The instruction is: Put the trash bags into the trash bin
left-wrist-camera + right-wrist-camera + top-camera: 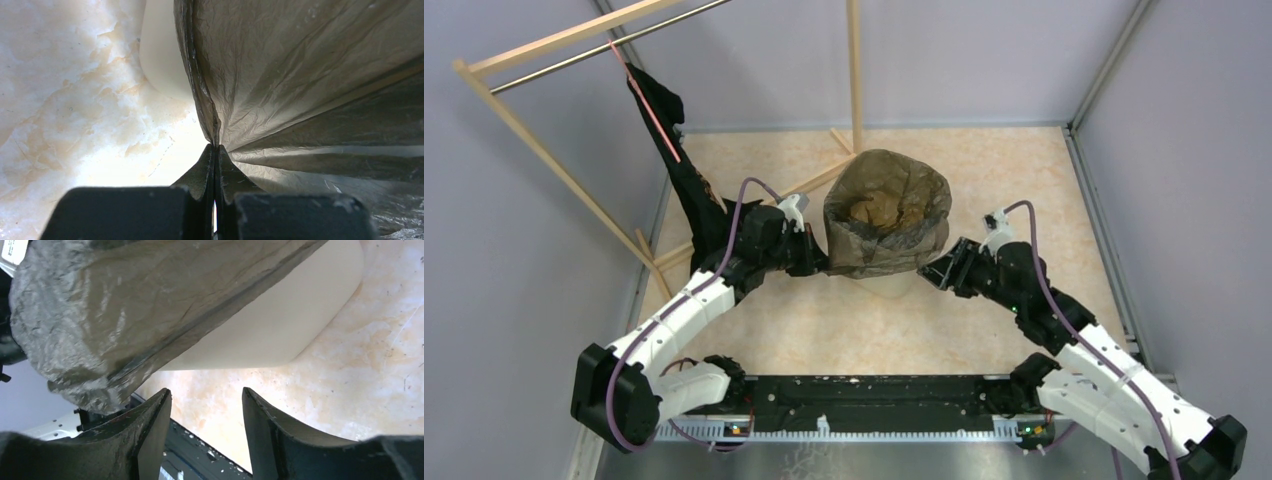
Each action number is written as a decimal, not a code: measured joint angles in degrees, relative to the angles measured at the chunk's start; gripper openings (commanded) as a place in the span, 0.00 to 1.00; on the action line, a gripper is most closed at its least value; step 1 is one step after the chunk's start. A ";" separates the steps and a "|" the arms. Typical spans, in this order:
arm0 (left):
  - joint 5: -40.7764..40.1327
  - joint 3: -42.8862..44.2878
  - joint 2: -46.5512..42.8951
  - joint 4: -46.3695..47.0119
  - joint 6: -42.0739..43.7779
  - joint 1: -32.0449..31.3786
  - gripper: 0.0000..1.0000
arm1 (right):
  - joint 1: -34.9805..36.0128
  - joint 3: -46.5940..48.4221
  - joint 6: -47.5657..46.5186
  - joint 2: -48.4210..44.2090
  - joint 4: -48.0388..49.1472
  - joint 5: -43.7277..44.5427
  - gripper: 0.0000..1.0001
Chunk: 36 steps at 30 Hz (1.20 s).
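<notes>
A translucent brown-grey trash bag [886, 215] is draped open over the cream trash bin [896, 284], whose base just shows below it. My left gripper [821, 262] is shut on the bag's left edge; the left wrist view shows its fingertips [216, 149] pinching a fold of the bag [310, 90], with the bin wall [160, 55] behind. My right gripper [930, 273] is open and empty at the bag's right side. In the right wrist view it [206, 395] sits below the bag [115, 315] and the bin [280, 325], touching neither.
A wooden rack [534, 130] stands at the back left with a black garment [686, 180] hanging from it, next to my left arm. A wooden post [855, 75] rises behind the bin. Grey walls enclose the marbled floor. A black base rail [864, 400] lies at the near edge.
</notes>
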 measured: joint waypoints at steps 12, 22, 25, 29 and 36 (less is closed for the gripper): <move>-0.61 0.87 0.04 -0.17 0.04 0.00 0.00 | 0.00 10.05 -1.75 -6.08 -7.37 -0.57 0.74; -1.20 1.88 0.44 -0.46 0.04 0.00 0.00 | 0.00 8.22 0.85 0.07 0.96 0.24 0.46; -1.25 1.88 0.42 -0.55 0.04 0.00 0.00 | 0.00 5.29 1.57 -0.07 2.71 0.46 0.40; -1.22 1.88 0.42 -0.55 0.04 0.00 0.00 | 0.00 2.84 2.21 -0.07 4.02 1.07 0.31; -1.22 1.88 0.66 -0.55 0.07 0.00 0.00 | 0.00 1.46 2.32 0.00 5.95 2.38 0.39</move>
